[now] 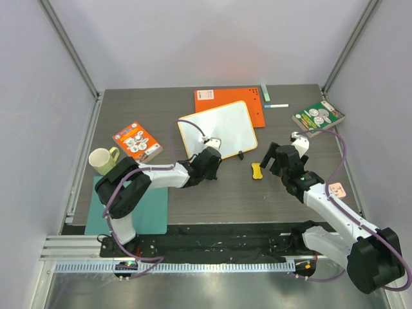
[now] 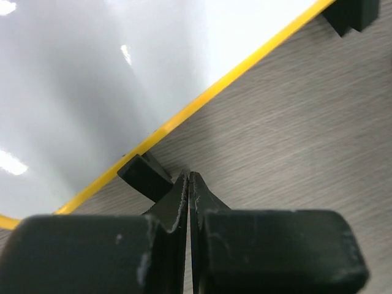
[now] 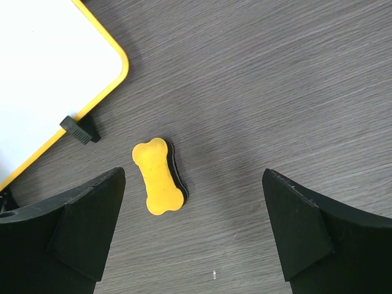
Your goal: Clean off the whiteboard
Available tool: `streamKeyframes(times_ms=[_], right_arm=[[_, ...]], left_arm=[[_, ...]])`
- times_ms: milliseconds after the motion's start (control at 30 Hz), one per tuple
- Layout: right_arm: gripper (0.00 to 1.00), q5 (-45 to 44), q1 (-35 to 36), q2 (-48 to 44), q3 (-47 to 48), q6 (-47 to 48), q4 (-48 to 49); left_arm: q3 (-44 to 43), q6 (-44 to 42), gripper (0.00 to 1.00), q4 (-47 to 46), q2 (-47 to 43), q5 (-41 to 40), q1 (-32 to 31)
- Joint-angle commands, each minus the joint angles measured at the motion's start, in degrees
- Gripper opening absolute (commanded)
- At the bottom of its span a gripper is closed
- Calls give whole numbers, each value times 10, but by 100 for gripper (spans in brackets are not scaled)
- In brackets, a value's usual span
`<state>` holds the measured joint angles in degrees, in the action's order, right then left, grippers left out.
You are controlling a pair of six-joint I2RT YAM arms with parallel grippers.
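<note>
Reaching the near edge of the whiteboard, the left gripper is pressed together; the right gripper hangs spread over the eraser.

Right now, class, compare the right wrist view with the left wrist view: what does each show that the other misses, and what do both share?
Right wrist only: the yellow bone-shaped eraser lying between the fingers of the open right pincer. Left wrist only: the left pincer, shut and empty, its tips close to the board's edge. Shared: the whiteboard with its yellow rim, a black foot under that rim, and the grey table.
</note>
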<state>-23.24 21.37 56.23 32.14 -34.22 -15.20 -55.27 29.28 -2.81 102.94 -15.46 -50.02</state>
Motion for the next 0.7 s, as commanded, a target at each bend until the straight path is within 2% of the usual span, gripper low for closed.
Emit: streamKeyframes(times_ms=[0,100,233,267,333,433,567,667], right_arm=[[99,-15,2,-11,13,3,6],[99,-13,2,-9,10,3,6],[100,-10,2,-9,10,2,6],[100,-9,1,-10,11,1,5],[100,-10,2,-11,13,3,6],[100,-5,1,-10,24,12,3],[100,-3,1,-8,51,31,3],[100,-9,1,-2,75,46,2]], left_arm=[[-11,-16,0,26,-12,-88,6],[12,-27,0,-2,-36,-58,19],[24,-62,0,-69,-73,47,21],[23,-68,0,-77,-80,100,19],[16,-78,2,-84,-105,136,10],[-2,-90,19,-54,-145,182,6],[-17,-110,78,-5,-192,185,6],[-17,-118,93,25,-228,170,18]])
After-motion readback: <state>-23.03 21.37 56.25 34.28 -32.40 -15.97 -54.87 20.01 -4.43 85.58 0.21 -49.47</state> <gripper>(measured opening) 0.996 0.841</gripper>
